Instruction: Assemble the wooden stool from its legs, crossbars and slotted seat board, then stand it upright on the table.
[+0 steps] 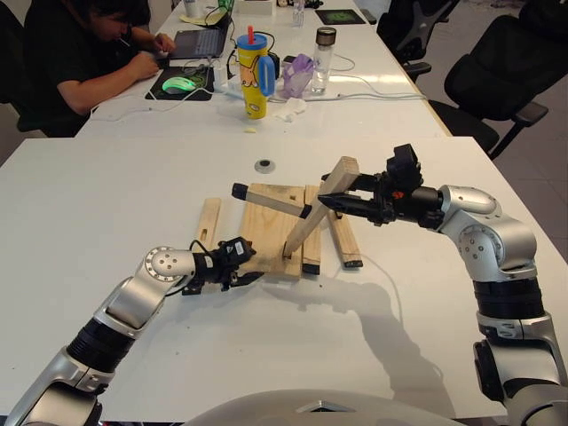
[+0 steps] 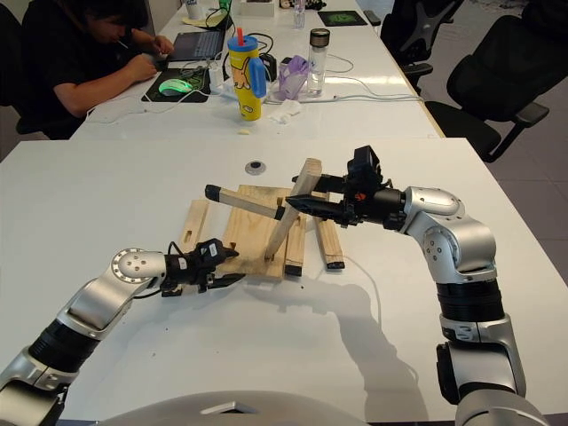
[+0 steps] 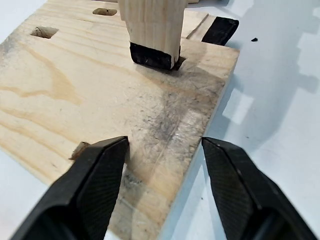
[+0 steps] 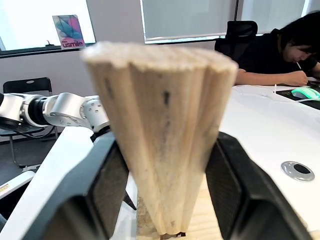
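The slotted seat board (image 1: pixel 264 232) lies flat on the white table (image 1: pixel 106 213). One wooden leg (image 1: pixel 321 206) with a black tip stands tilted, its lower end in a slot near the board's front edge (image 3: pixel 152 52). My right gripper (image 1: pixel 325 203) is shut on this leg's upper half, and its fingers (image 4: pixel 107 190) press both sides of the wood (image 4: pixel 160 135). A second bar (image 1: pixel 269 199) slants up over the board's far side. My left gripper (image 1: pixel 245 275) is open at the board's near left corner, its fingers (image 3: pixel 97 177) straddling the edge (image 3: pixel 165 165).
Loose stool pieces lie beside the board: one on its left (image 1: pixel 209 219) and two on its right (image 1: pixel 311 244) (image 1: pixel 346 241). A cable grommet (image 1: pixel 264 165) sits behind them. The far table holds a yellow cup (image 1: pixel 253 75) and a bottle (image 1: pixel 323 59). Office chairs (image 1: pixel 501 75) stand at the right.
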